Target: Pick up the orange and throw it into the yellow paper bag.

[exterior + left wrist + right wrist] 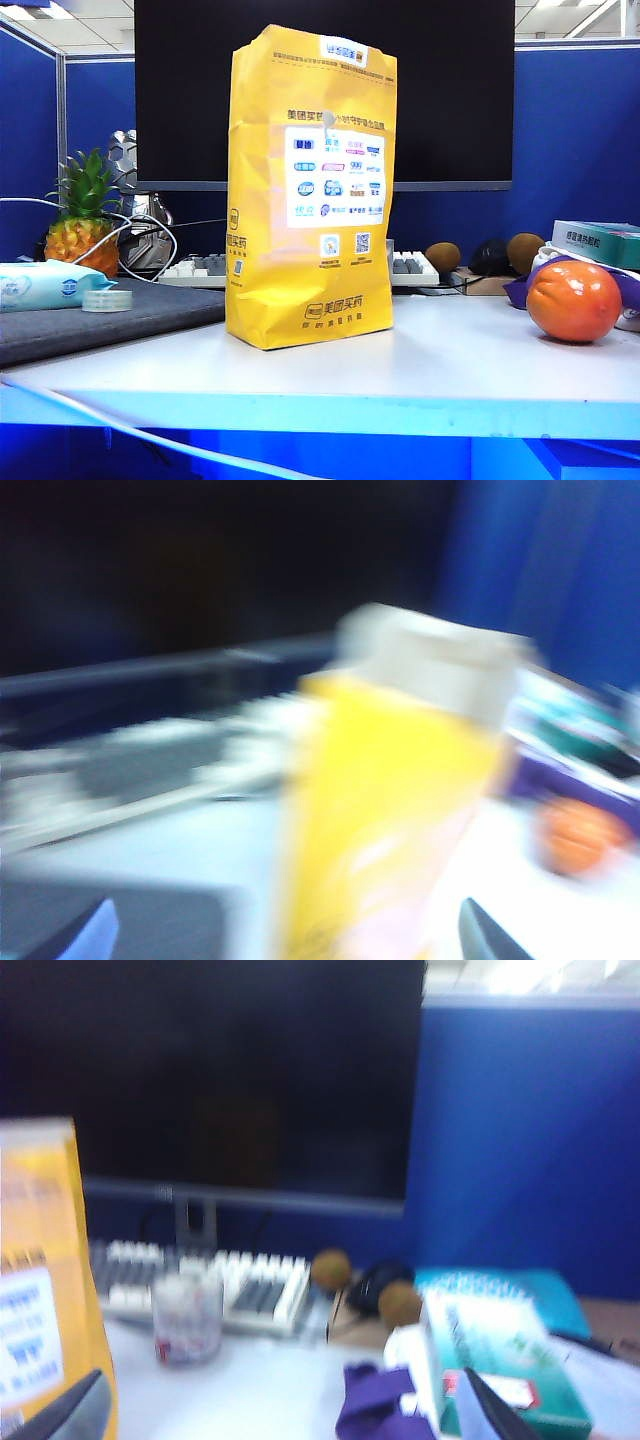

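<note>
The yellow paper bag (310, 190) stands upright in the middle of the white table, its white logo panel facing the exterior view. To its right the orange (573, 300) rests on the table. Neither gripper shows in the exterior view. The left wrist view is blurred: the bag (390, 810) is ahead and the orange (580, 835) lies beyond it. My left gripper (285, 945) is open, its fingertips (90, 935) far apart and holding nothing. My right gripper (285, 1420) is open and empty too, with the bag (40, 1280) beside one fingertip (70, 1410). The orange is out of the right wrist view.
A pineapple (82, 225), a wipes pack (45, 283) and a tape roll (107, 300) sit at the left on a grey mat (150, 310). Behind the bag are a keyboard (195, 268), two kiwis (443, 257) and a monitor (450, 90). A teal box (600, 240) and purple cloth (375, 1400) lie at the right.
</note>
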`<state>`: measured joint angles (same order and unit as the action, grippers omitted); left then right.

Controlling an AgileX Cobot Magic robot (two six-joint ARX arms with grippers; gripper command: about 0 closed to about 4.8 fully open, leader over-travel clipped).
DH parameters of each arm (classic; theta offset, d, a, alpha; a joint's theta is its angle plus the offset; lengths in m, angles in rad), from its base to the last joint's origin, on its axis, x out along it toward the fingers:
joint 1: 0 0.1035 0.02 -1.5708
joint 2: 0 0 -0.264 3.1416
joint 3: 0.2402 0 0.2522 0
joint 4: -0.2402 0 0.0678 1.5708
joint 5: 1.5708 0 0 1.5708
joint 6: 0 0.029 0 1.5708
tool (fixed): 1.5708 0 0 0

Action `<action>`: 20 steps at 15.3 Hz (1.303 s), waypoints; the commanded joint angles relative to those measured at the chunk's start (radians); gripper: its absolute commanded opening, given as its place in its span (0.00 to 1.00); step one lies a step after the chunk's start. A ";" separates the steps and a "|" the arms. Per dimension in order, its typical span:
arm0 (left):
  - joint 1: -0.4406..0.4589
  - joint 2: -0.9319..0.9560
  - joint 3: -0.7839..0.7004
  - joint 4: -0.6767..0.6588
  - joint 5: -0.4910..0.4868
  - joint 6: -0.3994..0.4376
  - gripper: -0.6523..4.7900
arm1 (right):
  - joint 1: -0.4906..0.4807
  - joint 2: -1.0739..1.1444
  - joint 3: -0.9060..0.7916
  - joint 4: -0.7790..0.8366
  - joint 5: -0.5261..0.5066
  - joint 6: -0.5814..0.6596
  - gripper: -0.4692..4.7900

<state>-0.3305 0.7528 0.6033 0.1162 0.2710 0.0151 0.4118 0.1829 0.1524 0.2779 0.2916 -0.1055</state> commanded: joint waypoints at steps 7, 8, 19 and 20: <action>-0.085 0.355 0.458 -0.388 0.203 0.283 1.00 | -0.093 0.928 0.608 -0.430 -0.154 -0.026 1.00; -0.121 0.355 0.506 -0.458 0.205 0.296 1.00 | -0.134 0.963 0.662 -0.504 -0.169 -0.027 1.00; -0.399 0.441 0.546 -0.407 0.154 0.283 1.00 | -0.292 1.156 0.674 -0.539 -0.376 -0.030 1.00; -0.415 0.445 0.546 -0.407 0.143 0.281 1.00 | -0.298 1.188 0.674 -0.520 -0.377 -0.030 1.00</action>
<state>-0.7345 1.1942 1.1450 -0.3069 0.4286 0.2985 0.1184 1.3556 0.8227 -0.2813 -0.0765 -0.1326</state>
